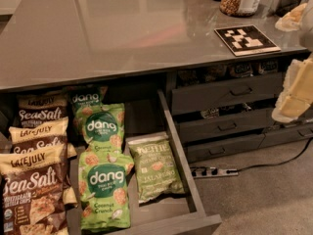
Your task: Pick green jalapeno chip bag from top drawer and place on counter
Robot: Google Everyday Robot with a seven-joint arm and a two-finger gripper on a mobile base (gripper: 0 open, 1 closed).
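The top drawer (pixel 179 146) is pulled out under the grey desk (pixel 122 28). The green jalapeno chip bag (pixel 156 168) lies flat in the drawer's right row, just beside the bright green dang bags (pixel 105 190). Brown Sea Salt bags (pixel 34 180) fill the left row. The gripper (pixel 294 98) is at the right edge by the small drawers (pixel 225 94), well apart from the bag. It is spread wide.

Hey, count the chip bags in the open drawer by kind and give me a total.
Brown Sea Salt bags: 3
Green dang bags: 3
Green jalapeno chip bag: 1
Total: 7, all in the top drawer.
The tool is at the right edge, in front of the narrower drawers, apart from the bags.
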